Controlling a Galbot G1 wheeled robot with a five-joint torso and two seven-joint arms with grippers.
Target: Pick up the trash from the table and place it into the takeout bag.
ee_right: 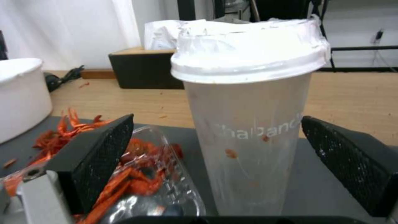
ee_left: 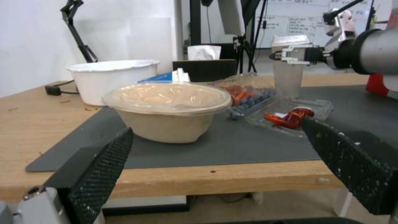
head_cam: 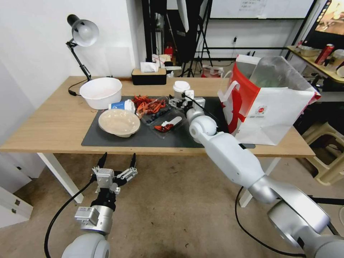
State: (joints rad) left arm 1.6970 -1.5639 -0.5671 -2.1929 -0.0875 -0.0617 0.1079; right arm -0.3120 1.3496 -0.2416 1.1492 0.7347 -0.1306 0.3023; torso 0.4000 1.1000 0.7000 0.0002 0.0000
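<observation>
1. right now my right gripper (ee_right: 215, 155) is spread wide around the translucent white-lidded cup (ee_right: 248, 124), one finger on each side and neither pad touching the wall yet; the cup stands upright on the dark grey mat (head_cam: 143, 138) toward the back of the table (head_cam: 53, 122).
2. i judge this to be the reach-to-grasp step on the cup: the next move calls for closing evenly on its mid-body, gently since the wall looks thin, then lifting straight up before swinging toward the takeout bag (head_cam: 276, 114).
3. my left gripper (head_cam: 117, 161) is held open in front of the table's front edge, idle.
4. the bag stands open-mouthed on the table's right end, just beside my right arm; i cannot tell what is inside.
5. the cup looks nearly empty, with reddish specks on its wall.
6. beside it, clear plastic trays (head_cam: 157, 111) hold red shell scraps; the beige disposable bowl (head_cam: 119, 123) has a film over it, and the blue-and-white paper cup (head_cam: 122, 105) lies behind it.
</observation>
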